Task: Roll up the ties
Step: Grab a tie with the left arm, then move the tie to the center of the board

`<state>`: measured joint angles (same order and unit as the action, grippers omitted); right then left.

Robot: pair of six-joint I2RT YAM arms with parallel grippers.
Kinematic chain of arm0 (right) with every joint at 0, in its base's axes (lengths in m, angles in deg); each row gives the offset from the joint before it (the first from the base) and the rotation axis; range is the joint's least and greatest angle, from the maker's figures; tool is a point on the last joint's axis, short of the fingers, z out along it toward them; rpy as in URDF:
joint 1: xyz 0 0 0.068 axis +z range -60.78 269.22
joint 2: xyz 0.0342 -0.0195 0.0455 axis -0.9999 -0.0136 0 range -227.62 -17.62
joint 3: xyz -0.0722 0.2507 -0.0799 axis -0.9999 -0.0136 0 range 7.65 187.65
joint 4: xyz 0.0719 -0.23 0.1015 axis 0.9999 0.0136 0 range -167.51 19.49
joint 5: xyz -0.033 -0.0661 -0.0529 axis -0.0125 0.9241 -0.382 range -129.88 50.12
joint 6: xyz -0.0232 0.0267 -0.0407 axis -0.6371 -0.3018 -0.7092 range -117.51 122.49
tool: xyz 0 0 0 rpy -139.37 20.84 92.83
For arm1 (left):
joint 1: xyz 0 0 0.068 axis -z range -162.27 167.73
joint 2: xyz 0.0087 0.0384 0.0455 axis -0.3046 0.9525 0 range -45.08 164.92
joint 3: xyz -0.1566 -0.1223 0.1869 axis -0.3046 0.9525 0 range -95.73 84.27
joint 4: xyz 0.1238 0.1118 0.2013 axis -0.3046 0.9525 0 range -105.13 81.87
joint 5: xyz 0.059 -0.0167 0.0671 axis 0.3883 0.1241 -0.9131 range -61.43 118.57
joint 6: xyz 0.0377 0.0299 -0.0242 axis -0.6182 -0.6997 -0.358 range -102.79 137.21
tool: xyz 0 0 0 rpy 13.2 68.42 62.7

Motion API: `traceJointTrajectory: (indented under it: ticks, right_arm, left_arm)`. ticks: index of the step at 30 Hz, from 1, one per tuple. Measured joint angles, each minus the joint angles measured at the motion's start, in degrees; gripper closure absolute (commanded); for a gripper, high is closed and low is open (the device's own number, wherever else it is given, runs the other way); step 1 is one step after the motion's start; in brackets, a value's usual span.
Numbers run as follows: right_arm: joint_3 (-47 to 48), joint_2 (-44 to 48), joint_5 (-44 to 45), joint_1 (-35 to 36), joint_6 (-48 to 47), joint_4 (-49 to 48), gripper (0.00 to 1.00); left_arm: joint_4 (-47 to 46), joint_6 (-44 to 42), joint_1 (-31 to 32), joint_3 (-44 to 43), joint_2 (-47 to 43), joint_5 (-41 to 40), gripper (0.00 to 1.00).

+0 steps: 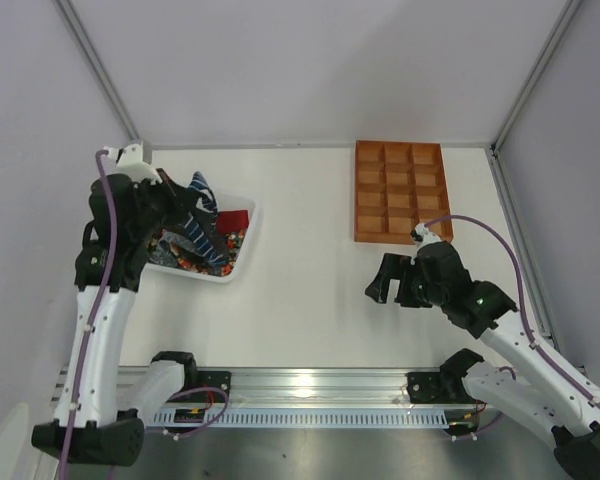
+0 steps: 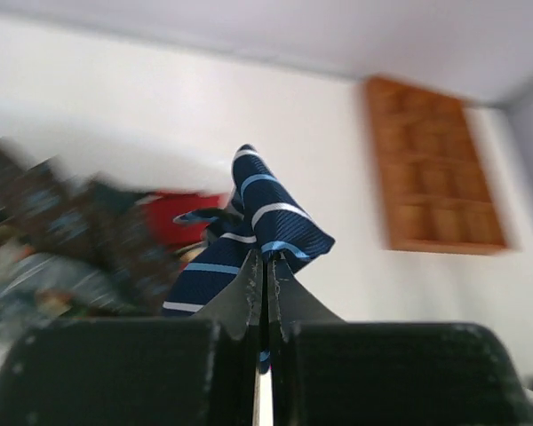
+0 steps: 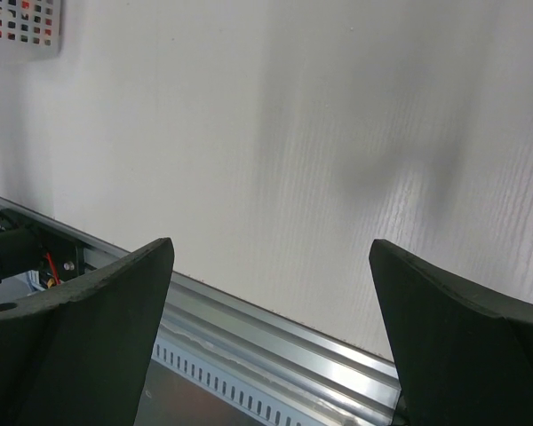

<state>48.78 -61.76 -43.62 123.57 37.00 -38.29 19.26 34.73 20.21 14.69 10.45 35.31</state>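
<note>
My left gripper (image 1: 192, 190) is shut on the navy tie with light-blue stripes (image 1: 200, 215) and holds it up over the white basket (image 1: 242, 255). In the left wrist view the tie's fold (image 2: 271, 217) bunches out above my closed fingertips (image 2: 266, 263). A red tie (image 1: 235, 220) and dark patterned ties (image 1: 185, 255) lie in the basket; they show blurred in the left wrist view (image 2: 173, 213). My right gripper (image 1: 385, 283) is open and empty over bare table, and the right wrist view (image 3: 271, 266) shows nothing between its fingers.
An orange-brown compartment tray (image 1: 398, 190) stands at the back right, just beyond my right arm; it shows in the left wrist view (image 2: 435, 173). A metal rail (image 1: 310, 385) runs along the table's near edge. The basket's corner shows in the right wrist view (image 3: 22, 31).
</note>
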Motion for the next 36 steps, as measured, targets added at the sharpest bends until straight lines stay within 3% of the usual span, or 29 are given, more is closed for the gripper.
traceJointTrajectory:
  ticks: [6,11,17,21,27,29,30,31,33,34,36]
  right_arm:
    - [0.0,-1.0,-0.7,0.0,0.0,-1.0,0.00]
    - [0.0,-0.8,-0.9,0.0,1.1,-0.9,0.00]
    - [1.0,2.3,-0.8,-1.4,2.5,-0.9,0.00]
    - [3.0,2.5,-0.2,-3.2,3.1,-0.1,0.00]
    - [4.1,5.3,1.4,-5.3,4.0,2.3,0.00]
    - [4.2,5.9,1.4,-5.6,4.3,2.8,0.00]
    - [4.2,6.2,1.0,-5.6,4.4,3.0,0.00]
    - [4.2,6.3,0.4,-5.6,4.5,3.0,0.00]
    - [4.0,5.8,-0.7,-5.6,4.5,2.9,0.00]
    - [3.7,5.5,-1.4,-5.5,4.5,2.7,0.00]
    - [2.6,4.7,-2.3,-5.0,4.5,2.5,0.01]
  left_arm:
    - [-16.3,11.8,0.0,6.1,-10.1,24.3,1.00]
    - [-31.6,25.4,4.2,15.5,-12.5,35.8,0.99]
    - [-40.5,33.2,22.7,22.1,-6.1,33.5,1.00]
    - [-48.9,37.3,33.5,23.0,5.6,30.9,1.00]
    - [-61.9,43.5,39.5,26.2,16.5,29.5,0.99]
    - [-62.1,43.3,39.4,29.4,15.3,26.9,0.91]
    - [-61.0,42.8,39.3,30.7,14.3,25.5,0.84]
    - [-59.1,42.0,39.3,32.2,12.9,23.4,0.70]
    - [-53.6,40.2,39.2,35.0,9.0,18.5,0.61]
    - [-50.2,39.2,39.2,36.1,6.6,15.8,0.42]
    - [-43.1,37.4,39.2,38.0,1.1,10.3,0.27]
